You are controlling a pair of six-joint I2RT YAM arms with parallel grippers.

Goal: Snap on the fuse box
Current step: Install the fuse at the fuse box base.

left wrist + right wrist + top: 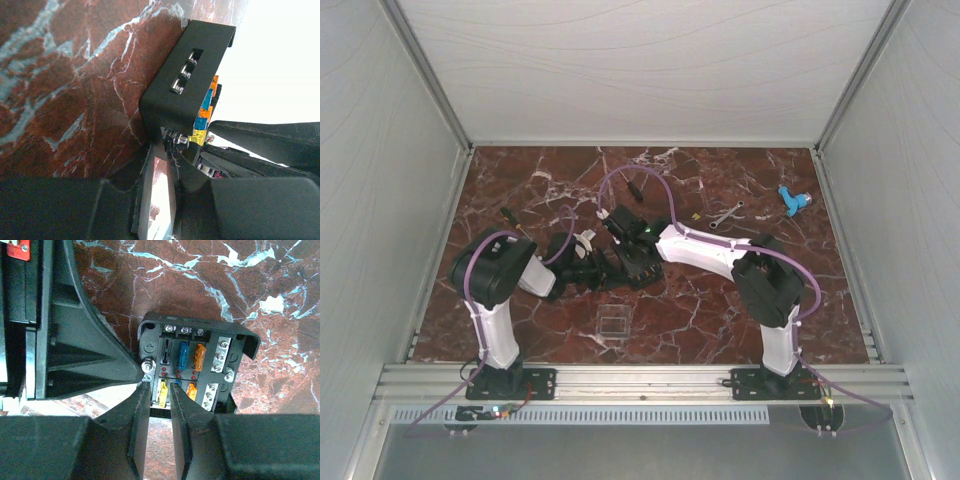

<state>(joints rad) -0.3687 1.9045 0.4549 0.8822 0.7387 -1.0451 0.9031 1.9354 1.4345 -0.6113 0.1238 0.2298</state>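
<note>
Right pincer: tip-down over the near row of fuses, jaws a narrow slit apart, a yellow fuse showing through the gap. Nothing clamped that I can make out (whether the tips touch the box's near wall is not certain).

Left pincer: comes in side-on, wrist rolled. It looks closed to a thin gap on a corner of the fuse box, right beside a screw. I read this as a steadying hold, pinning the box so it cannot skate while the other arm works on it.

Fuse box: directly under and ahead of the right pincer's tips, face up. Blue, orange and yellow fuses and the terminal screws are bare, with no cover on.

Clear lid: flat on the table, behind both pincers toward the arm bases, well apart from the box. My judgement is that fetching it and pressing it home is what remains. The right pincer, being free, seems the likelier to go.

Surface: table, glossy red-brown marble pattern with white veins. Beyond the right pincer's forearm, near the far wall, lie a small spanner and a blue part.

Room: white panel walls on three sides, aluminium rail at the arm bases.
</note>
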